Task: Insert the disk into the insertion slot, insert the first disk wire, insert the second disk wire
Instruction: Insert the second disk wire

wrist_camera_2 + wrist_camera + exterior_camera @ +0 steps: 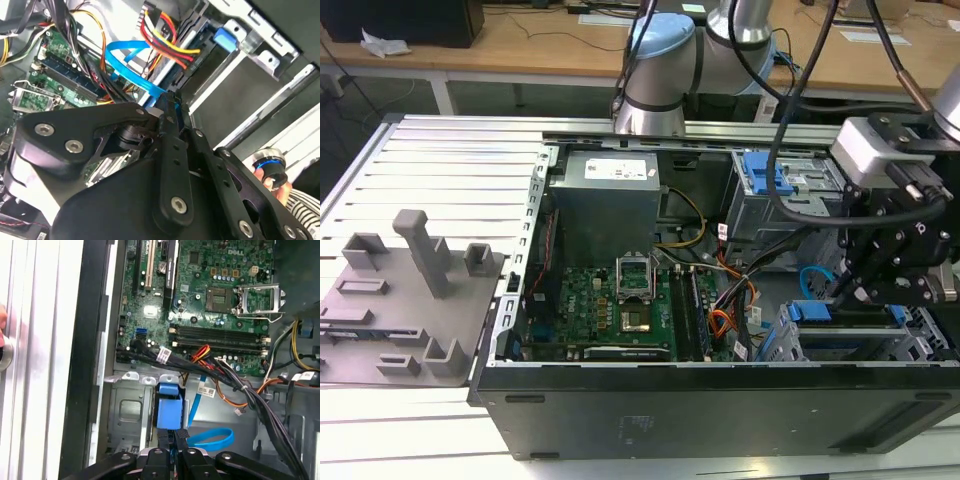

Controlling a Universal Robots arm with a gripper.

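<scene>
Already you have the gripper point(173, 440) down at the drive cage corner of the open computer case point(720, 400), its fingers nearly together and pinching something blue, seemingly the blue disk wire's plug end. The disk looks seated, or nearly so, in the insertion slot point(127, 412). That wire point(212, 439) loops beside it to the gripper's fingertips, so by my judgement both wires remain.

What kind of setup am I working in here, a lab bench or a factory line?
Most likely a lab or workshop bench: an opened desktop computer case lies on an aluminium-slat table, with a grey fixture plate beside it and wooden desks behind.
</scene>
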